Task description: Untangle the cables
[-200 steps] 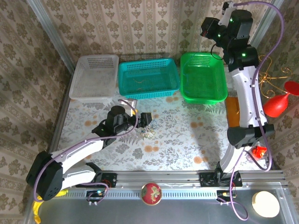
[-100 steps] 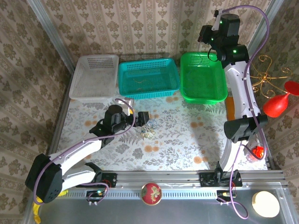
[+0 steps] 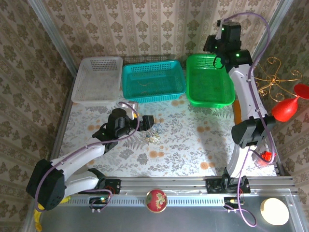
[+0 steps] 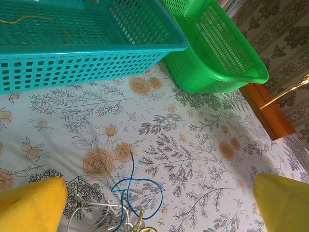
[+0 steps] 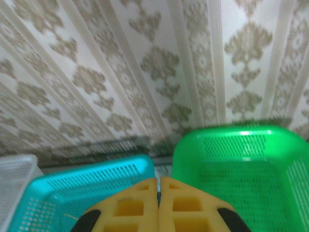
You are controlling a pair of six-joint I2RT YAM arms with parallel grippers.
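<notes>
Left gripper (image 3: 149,123) hangs low over the table (image 3: 193,145), jaws spread wide, holding nothing. In your left wrist view its yellow fingers (image 4: 31,203) sit at the bottom corners with the cables (image 4: 126,205) on the table between them, closer to the left finger. You can't tell whether that finger touches them.

Right gripper (image 3: 211,42) is up high at the back, over the far rim of the green basket (image 3: 210,101). Its fingers (image 5: 140,200) are pressed flat together, and a bit of thin blue cord shows between them.

Three baskets stand side by side along the back edge of the table: white basket (image 3: 82,79) at left, teal basket (image 3: 154,95) in the middle, and the green one at right. The teal basket and the green one touch or nearly touch.

From above, the cables (image 3: 152,136) are a small clump on the table, in front of the teal basket and just right of the left gripper.

A blue cord (image 4: 145,191) loops out of the clump toward the baskets, with whitish cords (image 4: 84,210) beside it.

One thin yellowish cord (image 4: 43,18) lies inside the teal basket.
</notes>
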